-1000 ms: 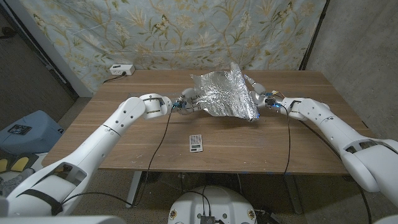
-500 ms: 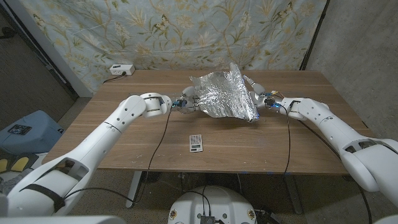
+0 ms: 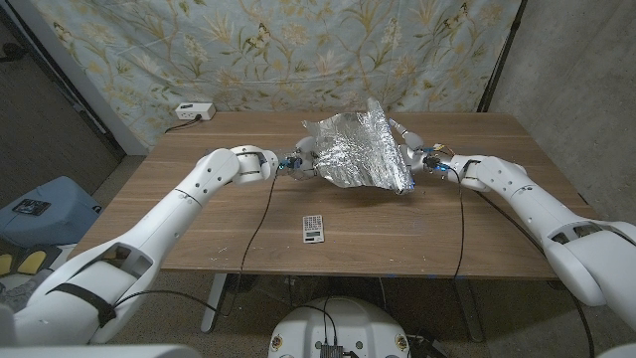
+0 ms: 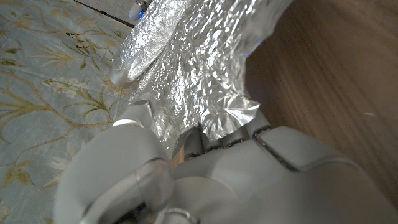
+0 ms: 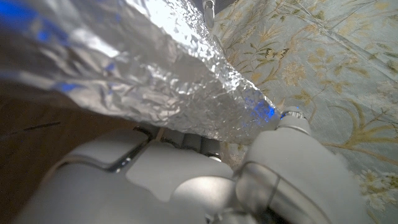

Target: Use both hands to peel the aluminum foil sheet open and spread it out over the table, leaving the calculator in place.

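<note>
Left hand [image 3: 301,162] gripping the near-left edge of the foil sheet [image 3: 360,151], right hand [image 3: 412,156] gripping the opposite edge. Lifted and crumpled between both, mid-table toward the back, probably pulled apart to open it flat. Calculator [image 3: 313,228] sitting well apart near the front edge of the table [image 3: 199,229], untouched. No containers anywhere, just a power strip [image 3: 194,111] at the back corner.

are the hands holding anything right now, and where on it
Both hold the aluminum foil sheet: the left hand grips its left edge, the right hand its right edge, lifting it off the table.
</note>
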`<state>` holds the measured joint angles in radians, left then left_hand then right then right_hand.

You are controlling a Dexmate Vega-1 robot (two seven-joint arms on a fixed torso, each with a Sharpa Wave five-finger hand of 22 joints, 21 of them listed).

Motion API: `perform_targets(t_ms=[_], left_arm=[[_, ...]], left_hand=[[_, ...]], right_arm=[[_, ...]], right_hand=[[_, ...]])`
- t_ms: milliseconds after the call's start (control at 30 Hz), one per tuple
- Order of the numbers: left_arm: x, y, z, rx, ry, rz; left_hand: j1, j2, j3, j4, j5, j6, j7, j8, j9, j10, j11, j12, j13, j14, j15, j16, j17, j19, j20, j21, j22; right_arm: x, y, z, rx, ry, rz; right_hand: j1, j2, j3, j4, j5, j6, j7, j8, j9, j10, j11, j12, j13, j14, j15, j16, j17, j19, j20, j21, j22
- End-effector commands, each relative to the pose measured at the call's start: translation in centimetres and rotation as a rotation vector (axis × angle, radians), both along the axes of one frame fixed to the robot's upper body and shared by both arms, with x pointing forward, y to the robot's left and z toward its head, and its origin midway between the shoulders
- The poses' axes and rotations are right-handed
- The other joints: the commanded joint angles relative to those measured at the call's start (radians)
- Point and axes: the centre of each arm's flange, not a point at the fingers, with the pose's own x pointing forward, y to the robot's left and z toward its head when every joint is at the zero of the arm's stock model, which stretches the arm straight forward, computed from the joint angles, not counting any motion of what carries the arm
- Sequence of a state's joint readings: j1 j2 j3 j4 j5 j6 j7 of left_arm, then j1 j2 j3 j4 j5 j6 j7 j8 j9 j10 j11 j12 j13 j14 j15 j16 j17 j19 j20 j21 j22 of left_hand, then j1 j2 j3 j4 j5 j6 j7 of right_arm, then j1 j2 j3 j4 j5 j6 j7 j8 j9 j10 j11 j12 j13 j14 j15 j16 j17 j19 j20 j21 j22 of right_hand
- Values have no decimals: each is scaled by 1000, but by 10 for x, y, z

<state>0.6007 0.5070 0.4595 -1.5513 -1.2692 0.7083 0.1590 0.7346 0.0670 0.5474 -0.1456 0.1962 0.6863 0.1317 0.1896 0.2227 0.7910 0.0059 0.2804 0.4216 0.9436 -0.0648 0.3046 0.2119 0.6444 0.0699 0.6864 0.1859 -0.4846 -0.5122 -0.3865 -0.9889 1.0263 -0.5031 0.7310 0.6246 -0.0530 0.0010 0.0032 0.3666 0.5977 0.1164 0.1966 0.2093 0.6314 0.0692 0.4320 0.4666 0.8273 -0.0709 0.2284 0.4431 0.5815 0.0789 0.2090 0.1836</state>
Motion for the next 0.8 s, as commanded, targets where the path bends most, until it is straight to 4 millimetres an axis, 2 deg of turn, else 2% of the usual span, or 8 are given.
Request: perform_targets(t_ms=[33, 67, 133, 233, 267, 300, 600, 800], left_arm=[[9, -4, 0, -6, 7, 22], [9, -4, 0, -8, 9, 37], [9, -5, -1, -17, 9, 64], [9, -5, -1, -21, 9, 70], [9, -5, -1, -21, 8, 77], [9, -5, -1, -20, 8, 78], [7, -5, -3, -20, 13, 78], [4, -4, -3, -24, 12, 79]], left_hand=[[78, 5, 11, -40, 13, 89, -13, 37, -5, 87, -36, 24, 10, 67, -39, 39, 7, 48, -34, 28, 5], [107, 3, 12, -43, 16, 135, -23, 53, -5, 117, -44, 37, 16, 90, -48, 51, 8, 65, -45, 38, 5], [154, 1, 14, -41, 18, 231, -37, 83, -4, 204, -84, 76, 31, 159, -80, 80, 3, 99, -67, 59, 6], [193, 1, 21, -43, 19, 280, -50, 96, -2, 251, -104, 99, 43, 216, -108, 98, -4, 111, -81, 72, 7], [214, 8, 26, -44, 19, 300, -54, 103, 2, 274, -120, 110, 48, 237, -113, 105, -5, 119, -86, 78, 7], [225, 11, 25, -40, 18, 326, -67, 113, 7, 298, -126, 122, 53, 248, -121, 110, -5, 127, -94, 84, 7], [265, 23, 20, -39, 8, 357, -49, 126, 21, 342, -129, 150, 73, 293, -144, 132, 4, 133, -109, 100, 8], [277, 23, 15, -37, 2, 364, -47, 129, 26, 349, -133, 159, 84, 299, -146, 134, 5, 132, -115, 105, 9]], right_arm=[[-4, 1, 5, 9, -21, 15], [-4, 1, 5, 9, -21, 16], [-4, 2, 6, 9, -24, 19], [-5, 2, 7, 6, -26, 21], [-5, 2, 7, 8, -26, 24], [-5, 2, 7, 6, -26, 24], [-5, 2, 6, 9, -26, 28], [-5, 2, 5, 7, -16, 32]], right_hand=[[-1, 10, -6, 3, 6, -2, -3, 5, 1, 1, 9, -5, 3, 2, -1, 5, 3, 6, 8, 6, 5], [-1, 10, -6, 3, 7, -2, -3, 5, 1, 0, 7, -5, 3, 2, 0, 5, 3, 7, 9, 6, 5], [-1, 11, -7, 4, 8, -2, -4, 6, 1, 1, 9, -5, 3, 2, 0, 5, 3, 6, 9, 6, 5], [-1, 12, -8, 5, 10, -2, -3, 6, 1, 1, 9, -5, 4, 1, -1, 5, 3, 9, 9, 7, 5], [-1, 13, -8, 5, 11, -1, -3, 6, 1, 2, 9, -5, 4, 1, 0, 5, 3, 9, 9, 7, 5], [-2, 13, -9, 5, 11, -1, -3, 6, 1, 2, 8, -5, 5, 1, 0, 5, 3, 9, 9, 7, 5], [-1, 18, -12, 8, 17, -12, -5, 3, 0, -5, 12, -9, 7, -5, 5, 4, 4, 9, 8, 7, 5], [-6, 17, -19, 12, 21, -30, 5, -2, 0, -17, 21, -15, 9, -15, 16, 1, 4, 10, 16, 7, 5]])
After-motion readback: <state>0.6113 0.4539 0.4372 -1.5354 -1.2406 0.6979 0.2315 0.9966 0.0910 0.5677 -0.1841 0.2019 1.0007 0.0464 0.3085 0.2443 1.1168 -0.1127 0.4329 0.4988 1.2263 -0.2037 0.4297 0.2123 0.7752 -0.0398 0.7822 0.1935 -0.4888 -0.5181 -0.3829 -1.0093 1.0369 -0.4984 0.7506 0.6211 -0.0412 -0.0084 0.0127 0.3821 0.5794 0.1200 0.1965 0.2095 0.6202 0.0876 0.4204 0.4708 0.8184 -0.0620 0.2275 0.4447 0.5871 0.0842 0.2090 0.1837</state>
